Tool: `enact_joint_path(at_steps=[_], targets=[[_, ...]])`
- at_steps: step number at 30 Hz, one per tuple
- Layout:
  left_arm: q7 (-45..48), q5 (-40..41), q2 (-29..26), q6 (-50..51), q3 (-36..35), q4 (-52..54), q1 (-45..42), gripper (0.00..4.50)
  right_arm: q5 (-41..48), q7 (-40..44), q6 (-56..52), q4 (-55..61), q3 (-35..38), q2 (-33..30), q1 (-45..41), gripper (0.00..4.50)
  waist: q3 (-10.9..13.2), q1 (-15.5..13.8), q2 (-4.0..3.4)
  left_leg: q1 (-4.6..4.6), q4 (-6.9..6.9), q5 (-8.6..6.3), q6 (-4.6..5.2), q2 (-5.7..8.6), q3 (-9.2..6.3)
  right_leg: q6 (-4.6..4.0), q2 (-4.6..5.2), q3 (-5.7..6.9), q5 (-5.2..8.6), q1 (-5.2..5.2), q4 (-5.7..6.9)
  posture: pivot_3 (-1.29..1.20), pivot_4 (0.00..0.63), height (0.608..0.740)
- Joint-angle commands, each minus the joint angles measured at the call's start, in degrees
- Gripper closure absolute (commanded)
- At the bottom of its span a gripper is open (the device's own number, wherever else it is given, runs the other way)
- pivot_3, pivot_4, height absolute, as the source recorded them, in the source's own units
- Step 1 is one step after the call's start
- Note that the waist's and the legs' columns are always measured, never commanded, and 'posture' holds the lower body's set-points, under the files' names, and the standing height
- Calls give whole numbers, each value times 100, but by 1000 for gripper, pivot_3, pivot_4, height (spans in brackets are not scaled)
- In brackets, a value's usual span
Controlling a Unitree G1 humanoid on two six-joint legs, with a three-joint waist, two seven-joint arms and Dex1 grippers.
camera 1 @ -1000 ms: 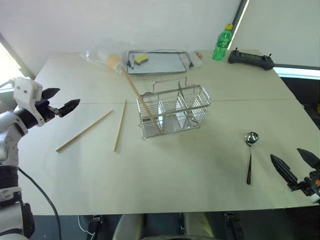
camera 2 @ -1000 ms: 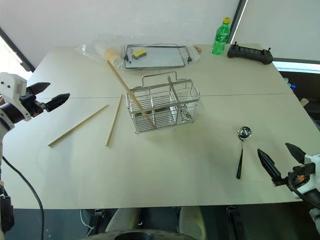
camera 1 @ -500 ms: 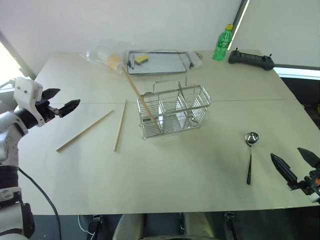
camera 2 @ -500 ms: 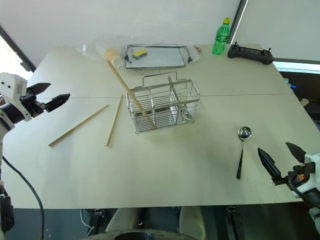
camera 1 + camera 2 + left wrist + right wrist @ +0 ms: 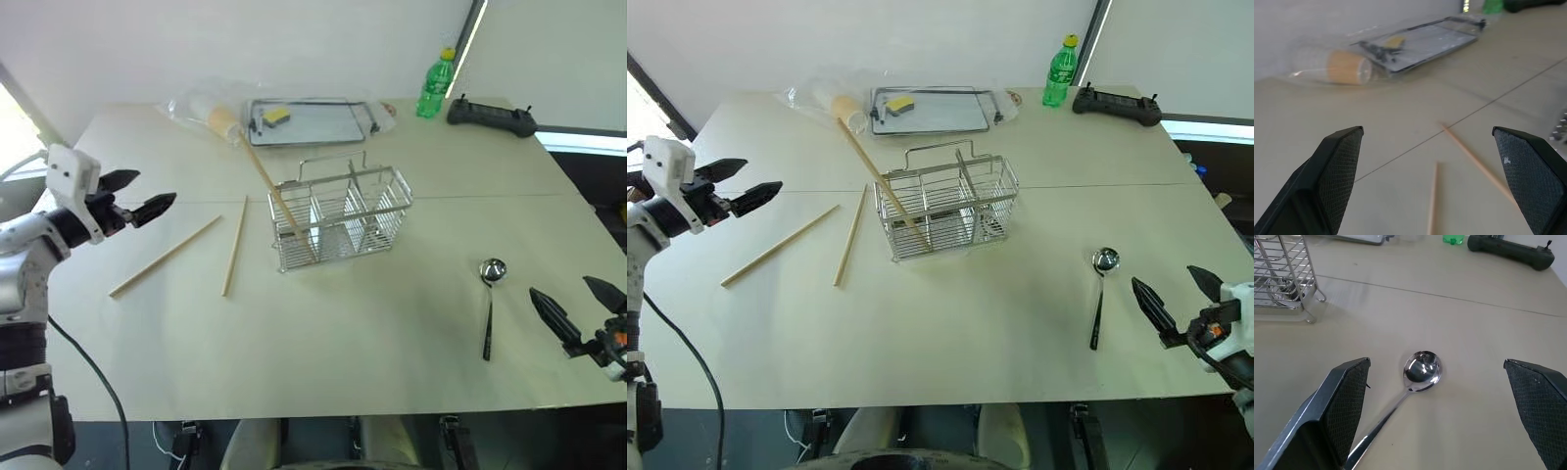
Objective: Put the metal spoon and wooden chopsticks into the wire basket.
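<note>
The metal spoon [image 5: 489, 300] lies lower right, just left of the right gripper [image 5: 577, 309] (fingers spread, empty). Two wooden chopsticks [image 5: 199, 253] lie centre-left, right of the wide-open left gripper [image 5: 138, 194].

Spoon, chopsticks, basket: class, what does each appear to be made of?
Spoon: probably polished metal; its bowl mirrors light.
Chopsticks: likely bare wood; pale tan and matte.
Basket: seemingly steel wire; thin, shiny silver rods in a grid.

You have a matt, smooth beige table [image 5: 323, 343]. The wire basket [image 5: 343, 220] is shiny silver metal. The chopsticks [image 5: 233, 245] are pale, dull wood. The spoon [image 5: 1418, 374] has a mirror-bright metal bowl. At twelve o'clock, the flat tray [image 5: 313, 122] looks like brushed metal under glossy clear plastic wrap [image 5: 1317, 66].
</note>
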State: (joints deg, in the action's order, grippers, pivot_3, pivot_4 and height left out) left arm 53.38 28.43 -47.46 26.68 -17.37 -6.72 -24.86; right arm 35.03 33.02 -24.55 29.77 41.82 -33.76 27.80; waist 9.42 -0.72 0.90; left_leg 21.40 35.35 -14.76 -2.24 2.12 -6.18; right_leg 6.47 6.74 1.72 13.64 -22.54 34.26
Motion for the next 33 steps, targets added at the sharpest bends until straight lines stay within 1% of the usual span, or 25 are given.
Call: enact_joint_path(at_steps=[1,3,6,9,11,14,16,19,24,28,33], targets=[[509,634,-274,677,76,946,55,45,230,-474,-571,465,-96,-65,-194,0,0,3,1,1,0,0,0,0,0,0,0,0,0,0,0,0,150,709],[809,910,-410,983,195,1431,126,45,271,-1007,-1067,671,-343,0,-469,0,0,21,1,1,2,0,0,0,-1,-2,0,-1,0,-1,0,0,150,709],[996,1347,-523,1425,284,2002,144,45,397,-1607,-1699,821,-543,94,-789,0,-1,17,-4,0,2,0,0,-3,-2,-7,1,-3,0,-1,0,0,150,709],[1117,1728,-577,1803,431,2587,205,45,397,-2276,-2233,852,-805,334,-1167,0,0,8,-4,1,4,1,1,-3,-3,-9,-3,-2,0,-1,0,0,150,709],[1133,1815,-561,1895,618,2916,223,45,329,-2693,-2538,867,-999,517,-1390,0,0,2,-4,2,4,1,2,-2,-4,-9,-3,-1,0,0,-1,0,150,709],[1127,1864,-548,1989,882,3175,190,45,127,-2996,-2794,933,-1365,607,-1557,0,1,1,-6,4,4,1,2,1,-3,-10,-3,-2,1,-1,-3,0,150,709],[1155,1957,-538,2047,955,3253,150,45,65,-3228,-2981,889,-1412,711,-1637,0,1,4,-6,5,4,1,2,3,-2,-10,-3,-2,1,-2,-2,0,150,709],[1312,1951,-562,1994,1120,3327,123,45,-220,-3406,-3066,804,-1623,784,-1585,0,0,5,-7,6,4,1,3,3,-2,-10,-8,-2,1,-4,-2,0,150,709],[1512,1870,-473,1878,1451,3302,-74,45,-674,-3568,-2829,248,-1793,1060,-1715,0,0,9,-6,4,5,2,3,3,-2,-10,-11,-2,1,-2,-2,0,150,709],[1677,1863,-488,1860,1553,3234,-199,45,-848,-3553,-2801,-69,-1855,1200,-1897,0,-1,26,-8,3,18,2,4,2,-2,-10,-13,-2,0,2,0,0,150,709],[1891,1714,-532,1746,1710,3111,-261,45,-959,-3488,-2888,-219,-1912,1192,-2095,0,-2,43,-6,3,24,2,4,2,-2,-11,-15,-2,-1,5,2,0,150,709]])
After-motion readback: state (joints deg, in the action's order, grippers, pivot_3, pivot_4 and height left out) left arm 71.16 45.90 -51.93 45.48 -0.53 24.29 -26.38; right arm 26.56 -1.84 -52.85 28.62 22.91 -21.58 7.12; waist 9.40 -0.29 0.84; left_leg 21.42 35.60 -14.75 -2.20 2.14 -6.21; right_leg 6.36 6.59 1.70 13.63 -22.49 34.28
